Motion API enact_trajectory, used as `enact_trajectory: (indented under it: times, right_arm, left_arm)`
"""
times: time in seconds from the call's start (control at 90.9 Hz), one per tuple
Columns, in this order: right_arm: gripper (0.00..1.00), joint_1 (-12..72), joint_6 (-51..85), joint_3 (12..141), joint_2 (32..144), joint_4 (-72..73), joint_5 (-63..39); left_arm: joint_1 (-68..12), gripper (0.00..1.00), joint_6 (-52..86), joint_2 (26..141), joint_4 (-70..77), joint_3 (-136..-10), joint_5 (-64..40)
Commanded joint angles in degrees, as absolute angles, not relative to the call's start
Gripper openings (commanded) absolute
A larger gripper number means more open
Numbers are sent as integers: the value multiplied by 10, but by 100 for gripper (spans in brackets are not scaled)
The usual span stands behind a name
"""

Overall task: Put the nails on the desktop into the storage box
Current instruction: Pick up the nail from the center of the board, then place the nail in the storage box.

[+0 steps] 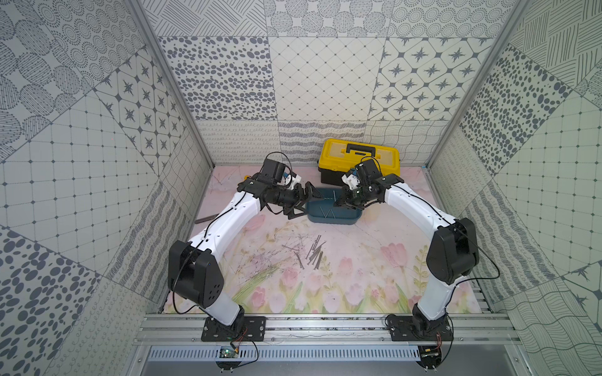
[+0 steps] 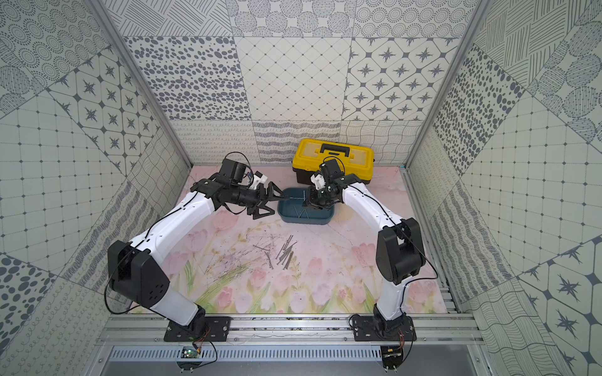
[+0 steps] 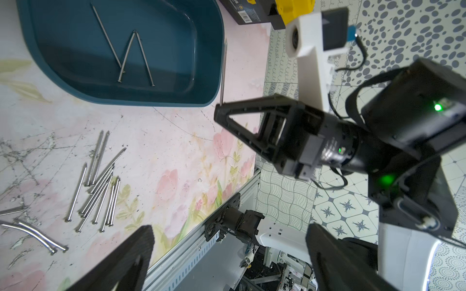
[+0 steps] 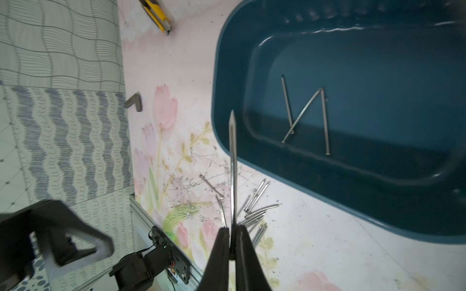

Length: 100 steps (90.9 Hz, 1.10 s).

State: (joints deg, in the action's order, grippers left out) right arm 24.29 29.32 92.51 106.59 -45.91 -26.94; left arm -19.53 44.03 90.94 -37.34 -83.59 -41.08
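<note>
At the flowered counter (image 1: 358, 260), we see the right hand (image 4: 233, 228) clamped tight on one nail (image 4: 232, 163), whose sharp point sticks out well past the fingertips. In both top views that hand hangs above the teal storage box (image 1: 335, 220), toward its right end. The left hand (image 1: 308, 203) stands at the box's left end with its jaws spread wide and nothing between them.

Three nails (image 3: 131, 55) lie flat on the box's floor, touching one another in a zigzag. The rest of the nails (image 1: 314, 252) lie in a loose bunch on the counter, nearer the robot than the box and apart from it. A few bent ones lie just beside the bunch on its left.

A yellow-and-black toolbox (image 1: 358, 156) sits behind the storage box, against the back wall. We also make out a dark L-shaped bar (image 4: 135, 102) by the left wall and a yellow utility knife (image 4: 157, 17) toward the back left of the counter.
</note>
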Motion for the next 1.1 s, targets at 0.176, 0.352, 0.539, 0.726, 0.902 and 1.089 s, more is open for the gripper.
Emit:
enact_trajectory:
  times: [0.176,0.352,0.539,0.726,0.902,1.089]
  right_arm:
    - [0,238,219,980,1153,-518,-135]
    - [0,228,216,983,1181,-521,-93]
    - [0,225,223,971,1191,-520,-82]
    - [0,226,221,977,1211,-520,-82]
    - [0,226,221,981,1231,-520,-82]
    - [0,226,218,982,1247,-520,-78]
  left_arm:
    - [-190,100,355,771,-387,-723,-230]
    - [-190,100,329,694,-308,-616,-182]
    - [-190,99,322,661,-283,-568,-149]
    - [-189,99,317,675,-285,-567,-156]
    - [-189,100,318,679,-279,-566,-163]
    - [-189,100,318,678,-287,-564,-161]
